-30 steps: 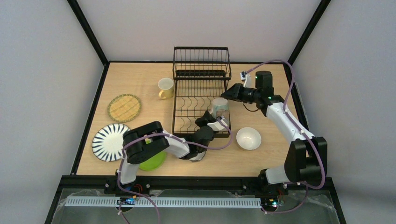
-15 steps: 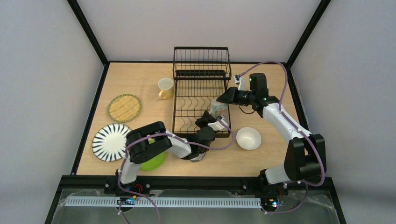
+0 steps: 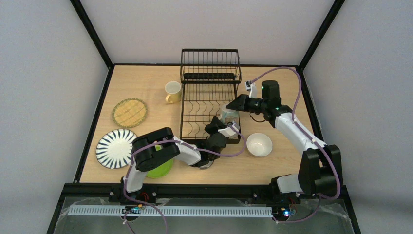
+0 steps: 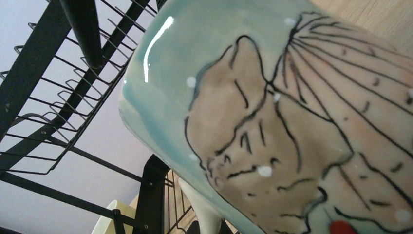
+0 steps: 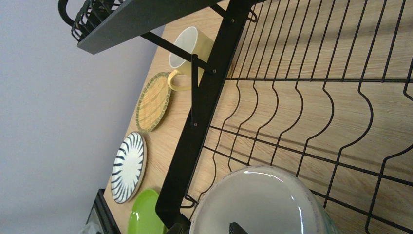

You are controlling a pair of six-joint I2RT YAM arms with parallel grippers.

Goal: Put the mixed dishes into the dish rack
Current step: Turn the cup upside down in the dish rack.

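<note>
A blue mug [image 3: 229,113] hangs tilted over the right side of the black dish rack [image 3: 210,78]. My left gripper [image 3: 223,127] is shut on its handle. The mug's painted outside [image 4: 292,122] fills the left wrist view. My right gripper [image 3: 235,104] reaches the mug from the far right and is open. One dark fingertip [image 5: 237,228] shows in front of the mug's white bottom [image 5: 258,204]. Left of the rack are the yellow mug [image 3: 172,91], tan plate [image 3: 129,112], striped plate [image 3: 115,147] and green plate [image 3: 160,168]. A white bowl [image 3: 259,144] lies to the rack's right.
The rack's tall basket section [image 3: 210,61] stands at the far end, and its slotted base wires [image 5: 311,112] run under the mug. My left arm partly covers the green plate. The table's black frame edges run along both sides.
My right gripper has come down and left until it reaches the blue mug, with its jaws a little narrower. The left gripper and the mug have barely moved.
</note>
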